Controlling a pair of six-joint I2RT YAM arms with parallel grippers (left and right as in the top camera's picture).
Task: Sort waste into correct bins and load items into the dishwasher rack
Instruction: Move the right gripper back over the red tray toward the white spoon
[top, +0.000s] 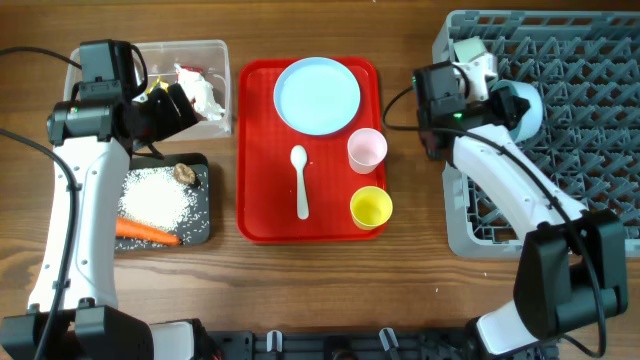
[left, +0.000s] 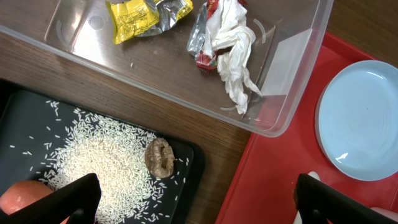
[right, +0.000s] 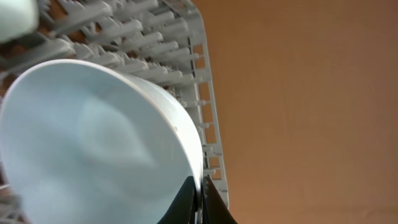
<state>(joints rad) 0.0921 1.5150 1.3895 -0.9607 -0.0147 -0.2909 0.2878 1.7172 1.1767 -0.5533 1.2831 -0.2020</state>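
Observation:
My left gripper (top: 185, 103) is open and empty (left: 199, 205), hovering over the gap between the clear tub (top: 225, 60) and the black tray (top: 203, 225). The tub (left: 292, 81) holds the yellow wrapper (left: 134, 18) and the red-white wrapper (left: 230, 43). The black tray holds white rice (top: 155, 198), a brown lump (left: 160, 157) and a carrot (top: 145, 231). My right gripper (top: 502, 100) is shut on the rim of a light blue bowl (right: 93, 143), held on edge over the grey rack (top: 600, 60). The plate (top: 317, 94), spoon (top: 300, 182), pink cup (top: 366, 150) and yellow cup (top: 371, 207) lie on the red tray.
The red tray (top: 262, 150) sits in the middle between the bins and the rack. The rack's upright pegs (right: 155, 43) stand close behind the held bowl. Bare wooden table (top: 420, 270) lies in front.

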